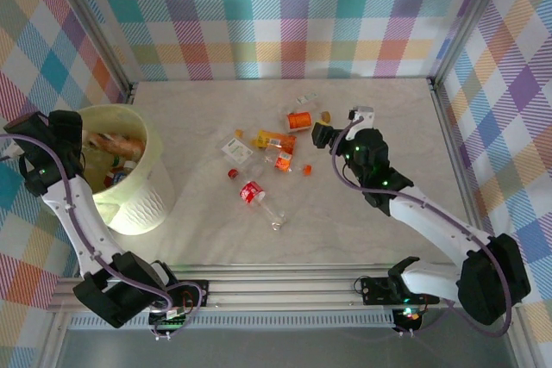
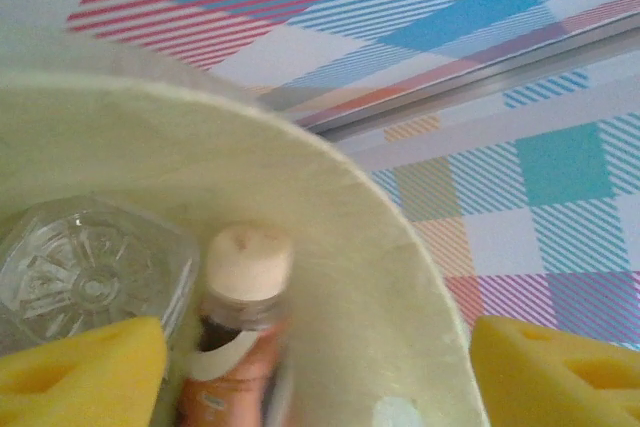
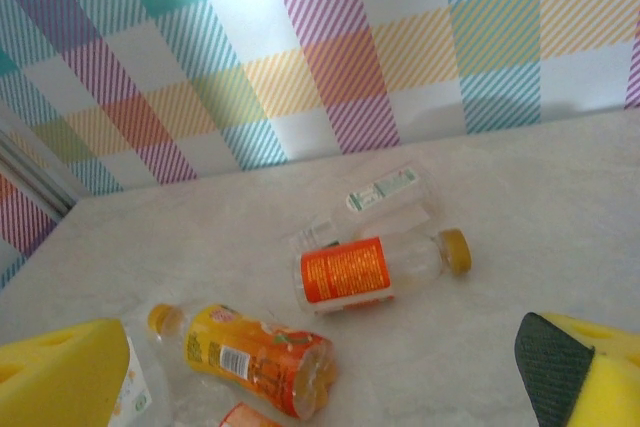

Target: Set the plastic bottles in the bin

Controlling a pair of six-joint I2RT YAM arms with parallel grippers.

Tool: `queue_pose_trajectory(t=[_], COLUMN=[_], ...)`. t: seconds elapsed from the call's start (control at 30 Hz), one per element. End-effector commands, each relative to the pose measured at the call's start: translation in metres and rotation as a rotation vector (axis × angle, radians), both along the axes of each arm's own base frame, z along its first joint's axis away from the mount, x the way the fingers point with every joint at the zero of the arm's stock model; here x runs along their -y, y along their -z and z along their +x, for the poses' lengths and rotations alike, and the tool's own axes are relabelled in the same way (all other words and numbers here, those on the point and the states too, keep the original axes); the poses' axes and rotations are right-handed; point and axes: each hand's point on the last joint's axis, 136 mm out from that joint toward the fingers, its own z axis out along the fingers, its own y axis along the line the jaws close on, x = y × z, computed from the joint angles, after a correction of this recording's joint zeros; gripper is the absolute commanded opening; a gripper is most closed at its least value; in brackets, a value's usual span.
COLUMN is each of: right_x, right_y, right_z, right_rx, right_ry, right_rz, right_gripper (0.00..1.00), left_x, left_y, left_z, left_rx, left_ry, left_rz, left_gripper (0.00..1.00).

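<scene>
Your left fingers (image 2: 80,367) gape over the bin (image 2: 380,247) beside the wall (image 2: 500,177), brown bottle (image 2: 240,347) loose between them. Your right fingers (image 3: 60,377), wide and empty, face an orange-labelled bottle (image 3: 345,272) on bare desk (image 3: 540,207).

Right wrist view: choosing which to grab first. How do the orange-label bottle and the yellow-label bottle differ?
The orange-label bottle points its cap right, the yellow-label bottle left. The orange-label bottle is half clear; the yellow-label bottle is wrapped almost fully. The yellow-label bottle's base looks crumpled, the orange-label bottle's looks intact. Both lie sideways on the table.
</scene>
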Motion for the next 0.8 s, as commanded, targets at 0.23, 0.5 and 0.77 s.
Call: queue_pose_trajectory(t=[0.23, 0.5, 0.77], right_x=[-0.011, -0.013, -0.010], right_y=[-0.011, -0.015, -0.012], right_z=[0.007, 0.003, 0.000], right_rx=[0.004, 0.036, 0.036], right_ry=[-0.025, -0.059, -0.054], right_rz=[0.049, 0.021, 0.007], right_gripper=[1.00, 1.00, 1.00], left_x=[0.039, 0.099, 0.192], left_y=[-0.054, -0.080, -0.080], left_z=[-0.012, 0.017, 0.042], left_rx=[0.063, 0.061, 0.016], left_ry=[0.080, 0.245, 0.433], left_rz=[0.137, 0.266, 0.400], left_gripper=[0.90, 1.00, 1.00])
